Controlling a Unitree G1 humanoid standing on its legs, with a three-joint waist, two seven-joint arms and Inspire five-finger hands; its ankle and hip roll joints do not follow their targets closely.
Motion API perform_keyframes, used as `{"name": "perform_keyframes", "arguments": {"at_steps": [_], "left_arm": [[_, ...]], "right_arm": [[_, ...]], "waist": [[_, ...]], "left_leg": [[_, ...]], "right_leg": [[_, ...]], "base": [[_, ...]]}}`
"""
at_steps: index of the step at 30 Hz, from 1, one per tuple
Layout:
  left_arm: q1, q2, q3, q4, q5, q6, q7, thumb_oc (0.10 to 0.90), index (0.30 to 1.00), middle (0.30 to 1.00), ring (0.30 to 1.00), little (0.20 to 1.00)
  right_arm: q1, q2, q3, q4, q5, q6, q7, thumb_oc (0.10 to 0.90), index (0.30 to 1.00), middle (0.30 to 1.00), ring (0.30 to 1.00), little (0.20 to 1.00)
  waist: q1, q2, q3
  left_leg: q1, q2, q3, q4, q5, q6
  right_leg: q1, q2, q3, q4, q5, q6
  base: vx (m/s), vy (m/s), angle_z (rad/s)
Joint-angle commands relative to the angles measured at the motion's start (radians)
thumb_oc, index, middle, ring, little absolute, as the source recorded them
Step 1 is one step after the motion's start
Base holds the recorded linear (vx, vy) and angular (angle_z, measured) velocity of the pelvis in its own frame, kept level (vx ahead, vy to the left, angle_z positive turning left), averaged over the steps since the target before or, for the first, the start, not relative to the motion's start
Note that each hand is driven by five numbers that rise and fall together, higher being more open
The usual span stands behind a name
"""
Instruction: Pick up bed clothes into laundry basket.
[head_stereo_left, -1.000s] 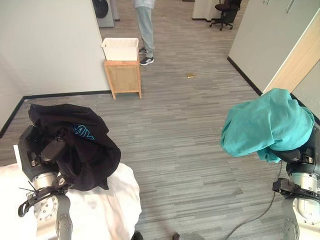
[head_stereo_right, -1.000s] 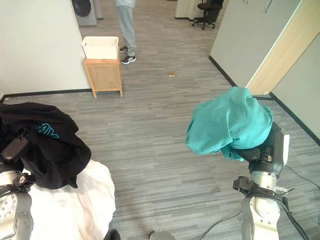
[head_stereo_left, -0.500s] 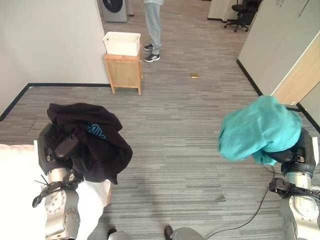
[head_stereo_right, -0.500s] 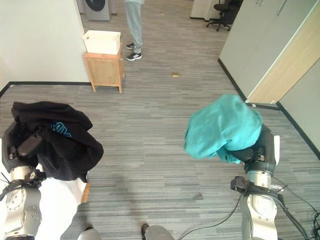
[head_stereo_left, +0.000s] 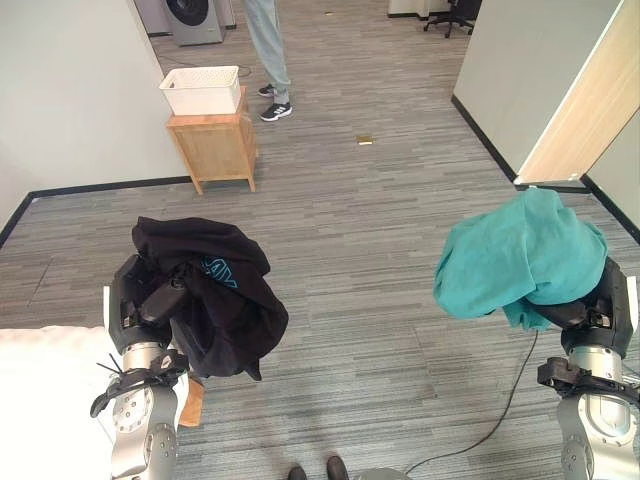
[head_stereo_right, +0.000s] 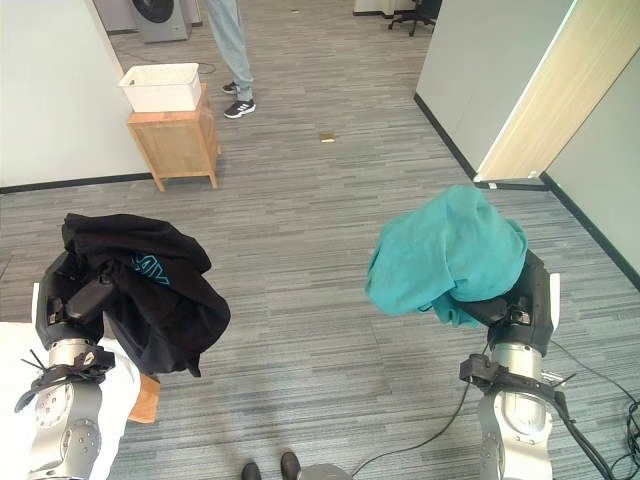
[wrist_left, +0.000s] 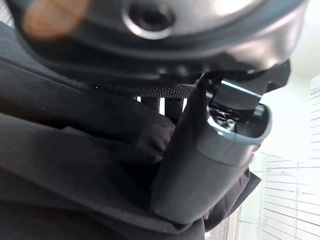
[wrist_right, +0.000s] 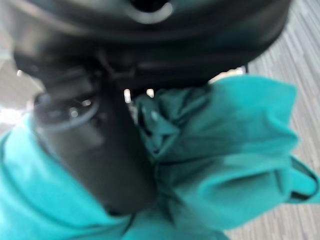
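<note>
A black garment with a blue print (head_stereo_left: 215, 300) hangs bunched over my left hand (head_stereo_left: 150, 305), held up above the floor at the lower left. In the left wrist view the thumb (wrist_left: 200, 165) presses into the black cloth (wrist_left: 65, 155). A teal garment (head_stereo_left: 520, 255) is draped over my right hand (head_stereo_left: 580, 315) at the right, also lifted off the floor. The right wrist view has the thumb (wrist_right: 100, 150) curled into the teal cloth (wrist_right: 225, 165). A white laundry basket (head_stereo_left: 203, 90) sits on a small wooden cabinet (head_stereo_left: 215, 148) far ahead at the upper left.
A white bed (head_stereo_left: 45, 400) edge lies at the lower left corner. A person (head_stereo_left: 268, 55) stands beyond the cabinet, beside a washing machine (head_stereo_left: 192, 18). Walls and a light wooden panel (head_stereo_left: 580, 100) bound the right side. Open grey plank floor (head_stereo_left: 350, 250) stretches between me and the basket.
The whole view has shifted: the bed slid out toward the lower left and more floor shows, so the camera moved. Both hands still carry their garments at about the same height.
</note>
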Motion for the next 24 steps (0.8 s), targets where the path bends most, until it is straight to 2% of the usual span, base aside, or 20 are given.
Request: {"name": "perform_keyframes", "arguments": {"at_steps": [1,4,5,6,8,9,10,13,16,18,21,23,24], "left_arm": [[-0.157,0.147,-0.025,-0.007,0.038,-0.048,-0.015,0.400,0.300,0.300,0.300,0.300],[-0.168,0.158,-0.029,0.002,0.057,-0.048,0.000,0.400,0.300,0.300,0.300,0.300],[-0.192,0.176,-0.045,-0.007,0.052,-0.051,-0.003,0.400,0.300,0.300,0.300,0.300],[-0.195,0.175,-0.044,-0.005,0.052,-0.051,-0.003,0.400,0.300,0.300,0.300,0.300],[-0.229,0.192,-0.068,0.006,0.057,-0.050,-0.002,0.400,0.300,0.300,0.300,0.300],[-0.284,0.211,-0.114,0.030,0.062,-0.049,0.008,0.400,0.300,0.300,0.300,0.300],[-0.289,0.212,-0.114,0.034,0.062,-0.050,0.009,0.400,0.300,0.300,0.300,0.300],[-0.341,0.217,-0.178,0.062,0.045,-0.046,0.005,0.400,0.300,0.300,0.300,0.300],[-0.358,0.214,-0.207,0.073,0.035,-0.039,-0.004,0.400,0.300,0.300,0.300,0.300],[-0.432,0.252,-0.260,0.105,0.060,-0.033,0.006,0.400,0.300,0.300,0.300,0.300],[-0.500,0.269,-0.271,0.139,0.078,-0.045,0.059,0.400,0.300,0.300,0.300,0.300],[-0.511,0.268,-0.265,0.144,0.089,-0.048,0.078,0.400,0.300,0.300,0.300,0.300],[-0.516,0.268,-0.244,0.142,0.142,-0.049,0.118,0.400,0.300,0.300,0.300,0.300]], "right_arm": [[-0.050,0.018,-0.007,-0.015,0.104,-0.116,0.023,0.400,0.300,0.300,0.300,0.300],[-0.083,-0.015,0.000,-0.014,0.091,-0.110,0.019,0.400,0.300,0.300,0.300,0.300],[-0.124,-0.073,0.030,-0.003,0.066,-0.094,0.025,0.400,0.300,0.300,0.300,0.300],[-0.129,-0.075,0.031,0.002,0.065,-0.095,0.025,0.400,0.300,0.300,0.300,0.300],[-0.180,-0.122,0.067,0.017,0.052,-0.082,0.023,0.400,0.300,0.300,0.300,0.300],[-0.252,-0.159,0.128,0.018,0.044,-0.077,0.027,0.400,0.300,0.300,0.300,0.300],[-0.258,-0.161,0.130,0.022,0.044,-0.079,0.026,0.400,0.300,0.300,0.300,0.300],[-0.384,-0.189,0.255,0.020,0.043,-0.067,0.047,0.400,0.300,0.300,0.300,0.300],[-0.443,-0.201,0.310,0.012,0.051,-0.059,0.066,0.400,0.300,0.300,0.300,0.300],[-0.572,-0.242,0.421,0.044,0.058,-0.039,0.084,0.400,0.300,0.300,0.300,0.300],[-0.682,-0.243,0.506,0.054,0.069,-0.035,0.078,0.400,0.300,0.300,0.300,0.300],[-0.698,-0.232,0.518,0.049,0.071,-0.035,0.074,0.400,0.300,0.300,0.300,0.300],[-0.695,-0.206,0.519,0.035,0.062,-0.036,0.066,0.400,0.300,0.300,0.300,0.300]], "waist": [[-0.028,-0.036,-0.071],[-0.019,-0.038,-0.086],[-0.007,-0.047,-0.093],[-0.008,-0.046,-0.090],[0.002,-0.051,-0.090],[0.016,-0.056,-0.092],[0.015,-0.056,-0.089],[0.043,-0.065,-0.091],[0.052,-0.068,-0.094],[0.068,-0.072,-0.102],[0.075,-0.074,-0.103],[0.073,-0.074,-0.102],[0.075,-0.073,-0.101]], "left_leg": [[-0.021,0.067,0.030,-0.045,-0.065,-0.041],[-0.001,0.064,0.020,-0.045,-0.068,-0.038],[0.007,0.061,0.012,-0.045,-0.069,-0.036],[0.008,0.060,0.011,-0.045,-0.069,-0.035],[0.013,0.059,0.005,-0.045,-0.068,-0.034],[0.013,0.057,-0.004,-0.045,-0.067,-0.032],[0.013,0.057,-0.005,-0.045,-0.067,-0.032],[0.022,0.053,-0.021,-0.045,-0.069,-0.027],[0.029,0.052,-0.027,-0.045,-0.070,-0.027],[0.036,0.049,-0.033,-0.045,-0.068,-0.029],[0.037,0.048,-0.037,-0.045,-0.064,-0.032],[0.036,0.047,-0.039,-0.045,-0.064,-0.033],[0.034,0.048,-0.041,-0.045,-0.063,-0.033]], "right_leg": [[-0.021,-0.097,0.132,-0.076,-0.001,0.174],[0.010,-0.105,0.123,-0.090,-0.007,0.171],[0.021,-0.109,0.112,-0.090,-0.009,0.171],[0.022,-0.110,0.111,-0.090,-0.010,0.171],[0.027,-0.115,0.101,-0.081,-0.011,0.173],[0.025,-0.118,0.093,-0.070,-0.015,0.175],[0.025,-0.118,0.092,-0.068,-0.016,0.175],[0.036,-0.128,0.080,-0.061,-0.022,0.175],[0.047,-0.135,0.074,-0.066,-0.024,0.174],[0.058,-0.142,0.067,-0.073,-0.022,0.175],[0.063,-0.145,0.060,-0.074,-0.022,0.174],[0.063,-0.146,0.058,-0.073,-0.022,0.173],[0.062,-0.147,0.056,-0.073,-0.024,0.171]], "base": [[0.02,0.039,0.04],[0.07,0.052,0.02],[0.02,0.032,-0.03],[0.02,0.040,-0.02],[0.00,0.017,0.00],[-0.01,0.025,0.04],[-0.01,0.033,0.08],[0.00,0.018,0.12],[0.03,0.006,0.12],[0.04,0.014,0.16],[0.01,0.007,0.13],[0.00,0.006,0.16],[0.00,0.003,0.17]]}}
